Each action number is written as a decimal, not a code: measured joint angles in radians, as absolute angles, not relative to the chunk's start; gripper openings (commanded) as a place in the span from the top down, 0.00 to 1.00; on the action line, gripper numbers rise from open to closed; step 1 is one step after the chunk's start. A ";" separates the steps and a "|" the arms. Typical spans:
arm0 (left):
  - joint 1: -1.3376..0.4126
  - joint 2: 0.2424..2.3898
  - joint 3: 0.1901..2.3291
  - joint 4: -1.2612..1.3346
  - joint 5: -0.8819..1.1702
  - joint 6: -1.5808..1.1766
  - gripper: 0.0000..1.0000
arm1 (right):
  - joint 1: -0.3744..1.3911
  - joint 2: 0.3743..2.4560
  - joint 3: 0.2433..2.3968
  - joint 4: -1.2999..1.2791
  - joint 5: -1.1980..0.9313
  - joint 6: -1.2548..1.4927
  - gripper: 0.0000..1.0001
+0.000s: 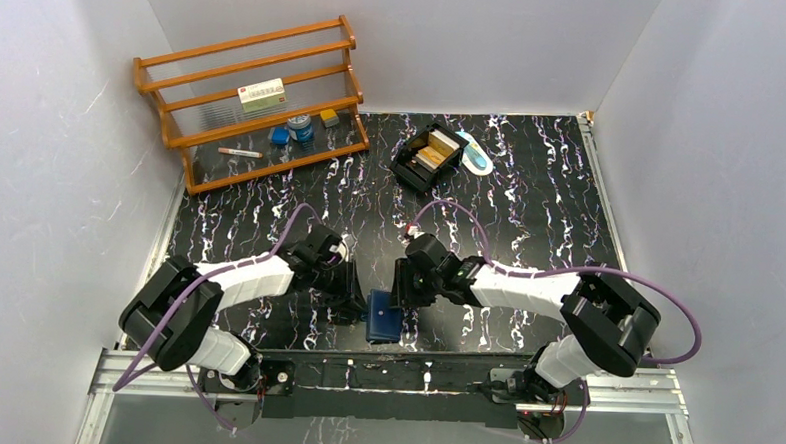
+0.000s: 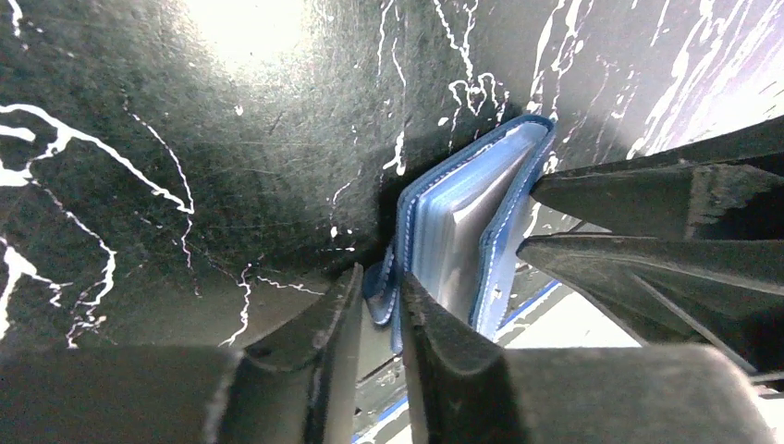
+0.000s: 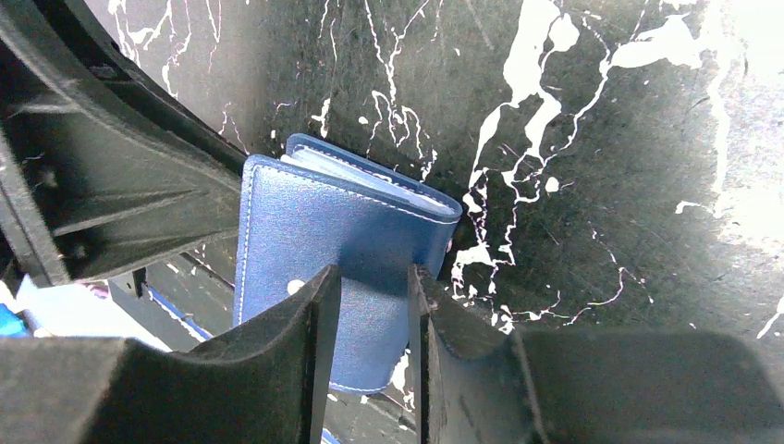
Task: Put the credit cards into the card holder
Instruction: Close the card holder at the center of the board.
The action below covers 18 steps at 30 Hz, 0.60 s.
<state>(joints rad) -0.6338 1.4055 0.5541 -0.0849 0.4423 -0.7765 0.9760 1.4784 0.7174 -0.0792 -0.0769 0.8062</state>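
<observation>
The card holder [image 1: 384,319] sits at the middle of the table's [image 1: 540,208] near edge, between your two arms. It seems propped on edge and partly fanned, so the shiny pockets show. Your left gripper [image 2: 379,294] is narrow and is at the small navy closing strap that sticks out from the holder's side. Your right gripper [image 3: 370,274] has its fingers a little apart at one navy cover. From these views you cannot tell whether it grips the cover or only rests against it.

No loose credit cards show on the table, and the holder's pockets look already filled.

The step in hand looks like closing the holder with its strap. Make the left pinch firm on the strap. Seat the right fingers around both covers to hold them together. Then draw the strap across slowly and evenly. Watch that the holder does not slide off the near edge.
</observation>
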 measured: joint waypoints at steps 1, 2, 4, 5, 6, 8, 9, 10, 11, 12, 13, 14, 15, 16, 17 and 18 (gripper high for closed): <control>-0.638 1.409 0.554 -0.083 0.440 -0.779 0.97 | 0.979 1.478 0.717 -0.079 -0.075 0.808 0.59; -0.640 1.414 0.554 -0.083 0.439 -0.783 1.00 | 0.984 1.478 0.717 -0.079 -0.072 0.809 0.59; -0.644 1.417 0.552 -0.081 0.443 -0.789 1.00 | 0.994 1.478 0.717 -0.079 -0.064 0.811 0.59; -0.645 1.415 0.551 -0.076 0.448 -0.793 1.00 | 0.998 1.478 0.717 -0.080 -0.059 0.812 0.59; -0.645 1.412 0.549 -0.063 0.457 -0.799 1.00 | 1.001 1.478 0.717 -0.080 -0.054 0.812 0.59; -0.645 1.392 0.529 -0.009 0.478 -0.821 1.00 | 1.003 1.477 0.717 -0.083 -0.046 0.812 0.59; -0.645 1.371 0.503 0.047 0.494 -0.842 1.00 | 1.003 1.474 0.717 -0.088 -0.039 0.813 0.59; -0.645 1.352 0.479 0.092 0.511 -0.863 1.00 | 1.003 1.468 0.715 -0.092 -0.031 0.813 0.60; -0.645 1.336 0.450 0.154 0.534 -0.891 1.00 | 1.003 1.460 0.709 -0.095 -0.022 0.813 0.60; -0.645 1.329 0.423 0.219 0.553 -0.916 1.00 | 1.003 1.448 0.700 -0.097 -0.013 0.815 0.60; -0.645 1.329 0.405 0.265 0.566 -0.936 1.00 | 1.003 1.438 0.691 -0.097 -0.006 0.817 0.60; -0.645 1.334 0.380 0.331 0.581 -0.960 1.00 | 1.002 1.427 0.682 -0.098 0.001 0.819 0.60; -0.645 1.340 0.359 0.384 0.596 -0.982 1.00 | 1.002 1.414 0.671 -0.097 0.006 0.823 0.61; -0.645 1.346 0.343 0.427 0.609 -0.997 1.00 | 1.002 1.404 0.663 -0.096 0.009 0.828 0.61; -0.645 1.352 0.329 0.471 0.622 -1.011 1.00 | 1.002 1.397 0.656 -0.095 0.012 0.832 0.61; -0.645 1.357 0.318 0.506 0.631 -1.022 1.00 | 1.001 1.391 0.652 -0.095 0.013 0.834 0.61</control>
<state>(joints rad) -0.6449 1.3575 0.3183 0.5064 0.6308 -1.0222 1.0012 1.3914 0.6518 -0.0948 0.0128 0.8345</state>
